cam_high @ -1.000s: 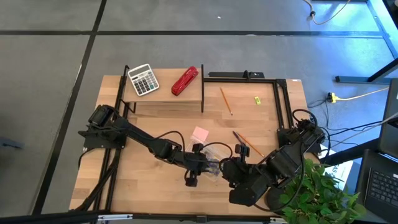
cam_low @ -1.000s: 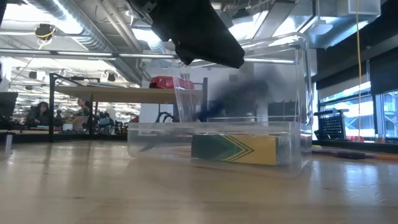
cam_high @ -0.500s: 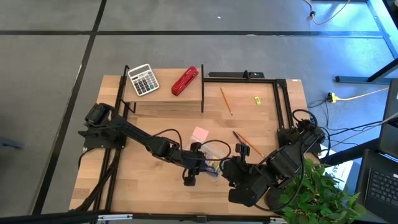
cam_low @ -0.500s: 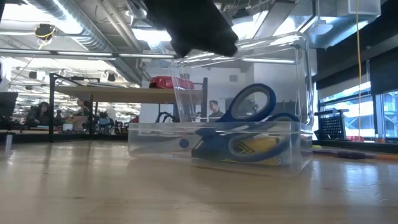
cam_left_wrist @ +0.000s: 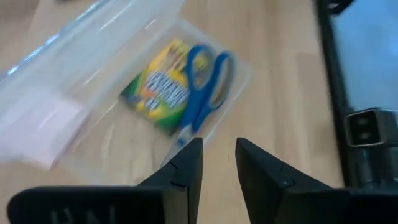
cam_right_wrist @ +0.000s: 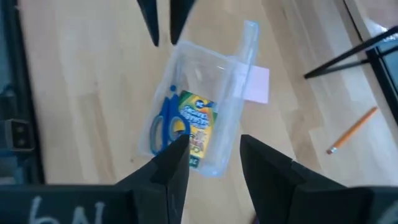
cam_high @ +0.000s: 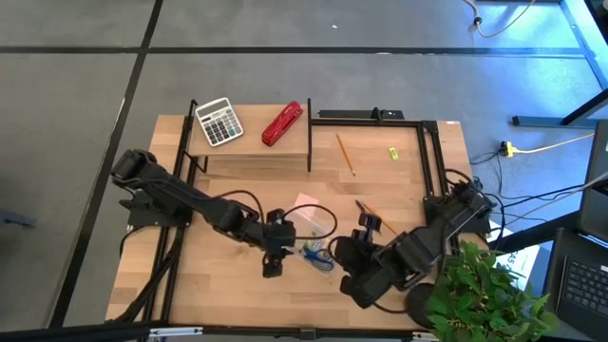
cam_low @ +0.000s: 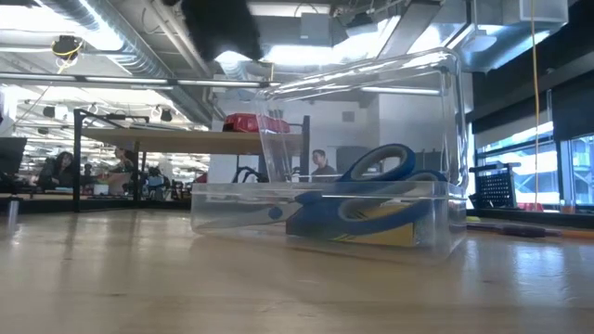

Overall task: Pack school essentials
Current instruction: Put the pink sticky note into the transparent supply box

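Note:
A clear plastic case (cam_high: 313, 236) lies open on the table, its lid (cam_low: 436, 121) standing up. Blue-handled scissors (cam_left_wrist: 202, 81) lie inside it on a yellow-green crayon box (cam_left_wrist: 158, 87). My left gripper (cam_left_wrist: 219, 149) hovers open just to the case's left (cam_high: 274, 249) and above the table (cam_low: 223, 28). My right gripper (cam_right_wrist: 214, 146) hangs open over the case's right side (cam_high: 350, 258). The pink sticky-note pad (cam_high: 306, 202) lies flat behind the case. One orange pencil (cam_high: 344, 152) lies farther back, and another (cam_high: 382, 221) lies beside a dark pen (cam_high: 365, 213). A small yellow piece (cam_high: 392, 152) lies far right.
A low shelf (cam_high: 249, 142) at the far left carries the white-grey calculator (cam_high: 218, 121) and the red stapler (cam_high: 282, 123). A black frame (cam_high: 423, 142) borders the far right of the table. A green plant (cam_high: 489, 294) stands at the near right corner. People sit in the room beyond (cam_low: 65, 167).
The scissors have dropped into the clear case; their handles first stuck up, and they now lie flatter on the crayon box. My left gripper has drawn up and toward the table's left edge, away from the case.

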